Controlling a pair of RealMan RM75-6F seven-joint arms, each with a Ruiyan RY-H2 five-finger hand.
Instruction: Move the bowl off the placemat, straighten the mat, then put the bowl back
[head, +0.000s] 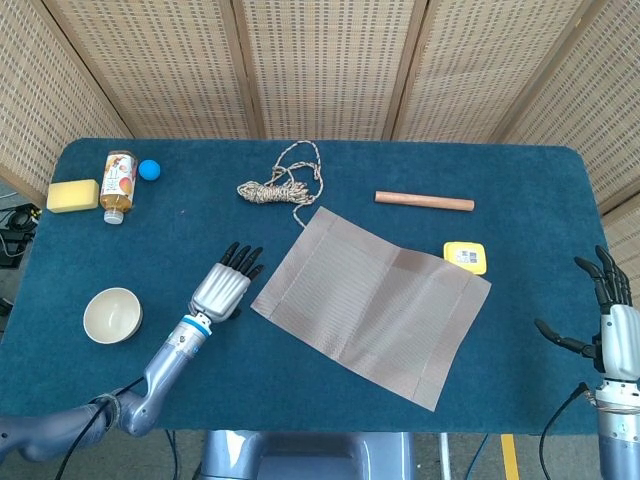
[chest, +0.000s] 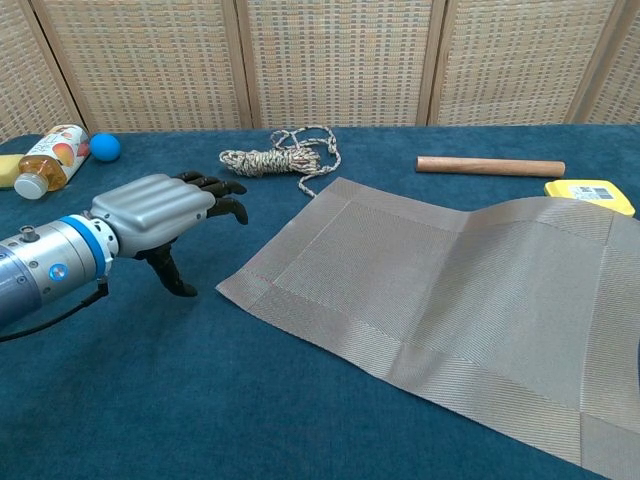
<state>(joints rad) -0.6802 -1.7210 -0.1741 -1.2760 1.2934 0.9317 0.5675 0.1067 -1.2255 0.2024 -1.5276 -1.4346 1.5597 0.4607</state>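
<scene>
Already the bowl (head: 112, 315) stood off the placemat (head: 372, 303), at about eight o'clock on the blue table (head: 520, 170), well apart from the mat, so the straightening step looked to be in hand. The mat lay askew, turned clockwise from square, one part riding over a yellow box (head: 465, 256) at two o'clock and humped there. The left hand (head: 223, 287) hovered just beside the mat's nine-o'clock corner, fingers spread forward, holding nothing. The right hand (head: 612, 325) pointed forward, about level, at four o'clock, fingers apart, empty too. The next move probably called for pinning or pinching that near corner and turning the mat square, perhaps with help from the far side. A rope (head: 280, 182), a wooden rod (head: 424, 201), a bottle (head: 118, 184), a sponge (head: 72, 195) and a blue ball (head: 149, 169) lay along twelve o'clock. The bottle's label and the box's print were too small to read.
</scene>
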